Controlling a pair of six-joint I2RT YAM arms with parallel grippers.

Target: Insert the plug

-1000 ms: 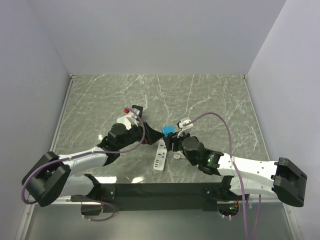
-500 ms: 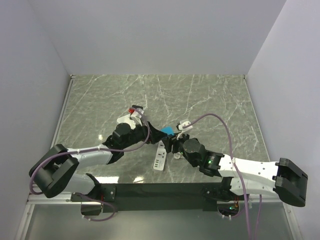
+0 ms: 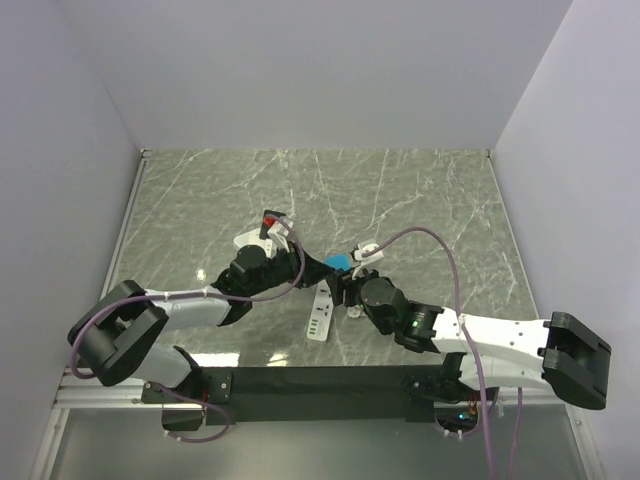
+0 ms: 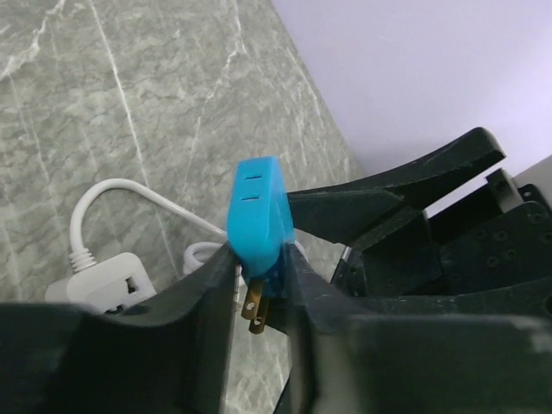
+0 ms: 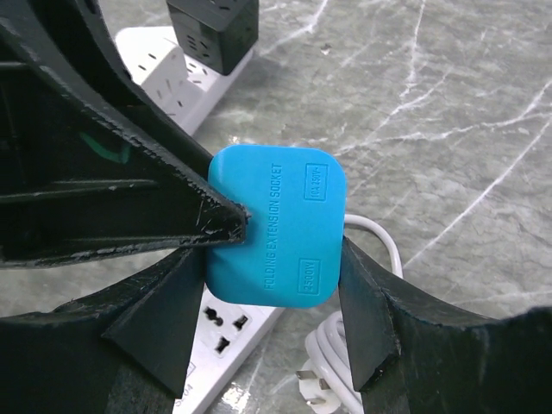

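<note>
Marbled green tabletop (image 3: 430, 200), pale walls on three sides. Found the blue plug (image 3: 337, 261) lifted off the surface about the middle of the table, somewhat closer to the near edge than to the far one, over the far end of the white power strip (image 3: 320, 316). Saw the left gripper (image 3: 322, 266) reaching in from the left edge's side and the right gripper (image 3: 346, 284) from the right, the two meeting at the plug.

From the left wrist, noted the left gripper (image 4: 257, 278) pinching the blue plug (image 4: 259, 207) at its lower end, one finger on each broad face, with the brass prongs (image 4: 255, 312) pointing down between them and the slotted end up. Spotted the white power strip (image 4: 108, 280) below on the marble, with its white cable (image 4: 129, 185) curling behind.

From the right wrist, saw the right gripper (image 5: 274, 252) closed on the narrow sides of the blue plug (image 5: 276, 226), lettered face toward the camera, and a black fingertip from the left gripper pressed to its left edge. Made out the white power strip (image 5: 228, 341) lying directly beneath, with a black adapter (image 5: 213, 30) seated on a separate white strip.
</note>
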